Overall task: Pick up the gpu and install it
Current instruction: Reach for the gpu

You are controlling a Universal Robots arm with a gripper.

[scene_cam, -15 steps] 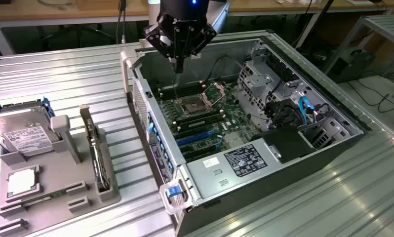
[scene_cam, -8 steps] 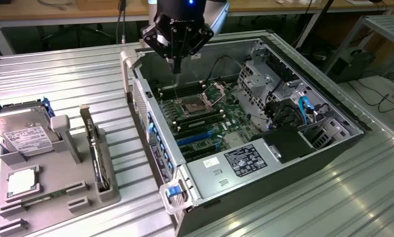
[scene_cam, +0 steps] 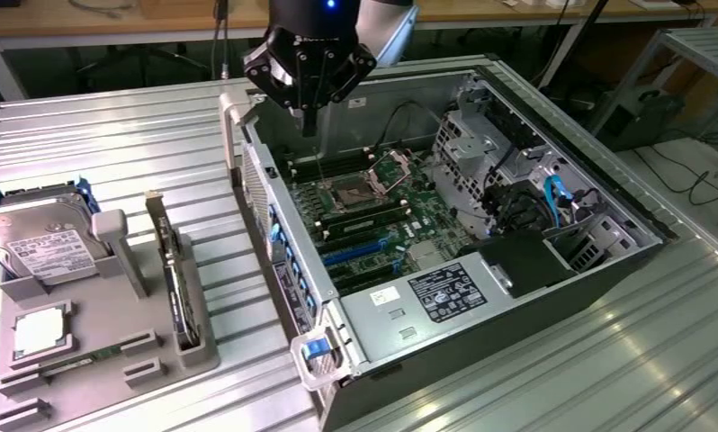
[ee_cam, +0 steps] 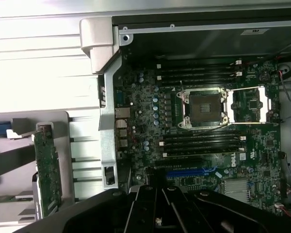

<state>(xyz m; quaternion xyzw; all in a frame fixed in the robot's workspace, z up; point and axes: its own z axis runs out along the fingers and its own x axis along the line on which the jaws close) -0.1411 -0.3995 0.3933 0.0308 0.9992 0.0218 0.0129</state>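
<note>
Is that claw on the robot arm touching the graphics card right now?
Apart. The exterior view shows the gripper over the open computer case, the gpu standing in a gray holder at that view's left.

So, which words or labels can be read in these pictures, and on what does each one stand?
"DELL": printed on the motherboard, wrist view.
Hard drive label: too small to read.
Black label on the silver metal cover: too small to read.
</note>
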